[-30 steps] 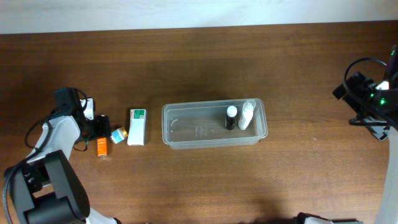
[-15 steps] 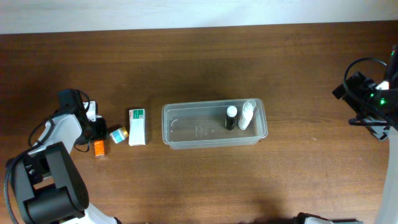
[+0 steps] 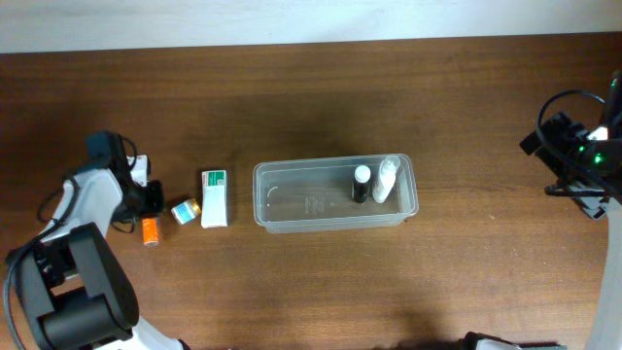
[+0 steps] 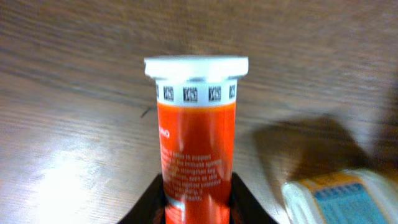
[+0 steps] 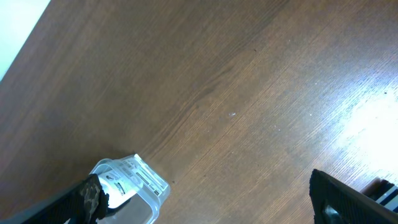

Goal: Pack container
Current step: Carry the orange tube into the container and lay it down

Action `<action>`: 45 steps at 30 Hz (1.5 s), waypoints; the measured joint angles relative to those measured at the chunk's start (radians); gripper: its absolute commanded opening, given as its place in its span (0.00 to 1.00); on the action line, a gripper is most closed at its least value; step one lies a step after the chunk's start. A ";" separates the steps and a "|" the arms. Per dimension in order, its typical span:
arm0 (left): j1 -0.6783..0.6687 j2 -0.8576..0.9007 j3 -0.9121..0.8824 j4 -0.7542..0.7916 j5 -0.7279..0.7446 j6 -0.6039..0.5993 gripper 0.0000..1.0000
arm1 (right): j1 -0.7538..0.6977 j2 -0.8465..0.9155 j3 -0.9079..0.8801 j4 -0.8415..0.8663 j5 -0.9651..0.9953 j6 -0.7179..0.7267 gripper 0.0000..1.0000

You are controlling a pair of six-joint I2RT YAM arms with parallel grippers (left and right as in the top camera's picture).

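Note:
The container (image 3: 292, 209), a clear tub, lies mid-table with a black white-capped bottle (image 3: 361, 184) and a white bottle (image 3: 386, 180) at its right end. At the far left my left gripper (image 3: 149, 219) is shut on an orange bottle (image 3: 149, 231). In the left wrist view this orange bottle (image 4: 196, 137) with its white cap stands out from between the dark fingers (image 4: 149, 202) of the left gripper (image 4: 198, 202). My right gripper (image 3: 544, 141) hovers at the table's right edge. Seen from the right wrist, the right gripper (image 5: 211, 208) is open and holds nothing, and the container's corner (image 5: 134, 183) shows.
A small blue-and-yellow item (image 3: 184, 209) lies just right of the left gripper, and it shows at the lower right of the left wrist view (image 4: 342, 196). A white-and-green carton (image 3: 214, 197) lies between it and the container.
The left gripper has shut on the orange bottle, and the bottle has shifted slightly left with it. The right arm has not moved.

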 measured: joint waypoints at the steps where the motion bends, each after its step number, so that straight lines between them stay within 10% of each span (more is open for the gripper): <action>1: 0.000 0.000 0.028 -0.031 0.003 0.000 0.00 | 0.000 0.000 0.000 0.000 0.000 0.001 0.98; 11: -0.108 -0.096 0.374 -0.253 0.151 0.098 0.00 | 0.000 0.000 0.000 0.000 0.000 0.000 0.98; 27: -0.712 -0.160 0.428 -0.230 0.224 0.740 0.00 | 0.000 0.000 0.000 0.000 0.000 0.000 0.98; 45: -0.786 0.126 0.428 -0.203 0.232 0.906 0.06 | 0.000 0.000 0.000 0.000 0.000 0.000 0.99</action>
